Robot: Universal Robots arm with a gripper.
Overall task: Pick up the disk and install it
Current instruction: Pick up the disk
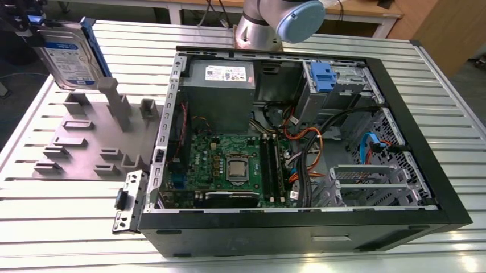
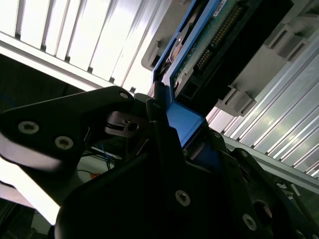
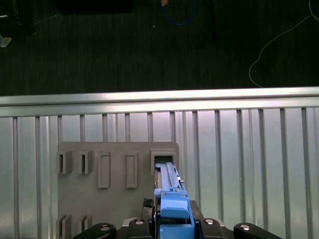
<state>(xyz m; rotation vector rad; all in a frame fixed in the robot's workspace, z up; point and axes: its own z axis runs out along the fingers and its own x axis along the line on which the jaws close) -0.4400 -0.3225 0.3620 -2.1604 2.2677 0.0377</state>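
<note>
Item: your black gripper (image 2: 169, 124), closed on the blue end tab of the silver-grey, blue-framed hard disk (image 1: 70, 54). The disk stands upright, upper left in the exterior view, over the grey slotted plastic holder (image 1: 83, 142). Step: pick-up. Install likely calls for clearing the open black computer case (image 1: 425, 170) wall.

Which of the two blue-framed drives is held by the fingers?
The disk, upright at the grey holder outside the computer case; the other blue carrier sits inside that case.
</note>
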